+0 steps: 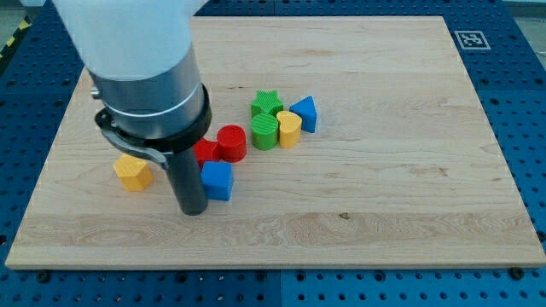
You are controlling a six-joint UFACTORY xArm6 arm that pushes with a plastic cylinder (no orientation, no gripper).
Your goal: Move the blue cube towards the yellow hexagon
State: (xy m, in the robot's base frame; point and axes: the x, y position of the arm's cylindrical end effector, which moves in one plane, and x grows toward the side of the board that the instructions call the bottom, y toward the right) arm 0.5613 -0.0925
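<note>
The blue cube (pixel 217 180) lies on the wooden board, left of centre. The yellow hexagon (pixel 133 171) lies further to the view's left, near the board's left edge. My tip (pixel 192 210) rests on the board just left of the blue cube and slightly below it, touching or nearly touching its left side. The rod stands between the cube and the hexagon. The arm's grey and white body hides the board's upper left part.
A red cylinder (pixel 231 142) and another red block (pixel 206 153), partly hidden by the rod, lie just above the blue cube. Right of them lie a green star (pixel 266 105), a green cylinder (pixel 265 132), a yellow block (pixel 289 128) and a blue triangle (pixel 305 113).
</note>
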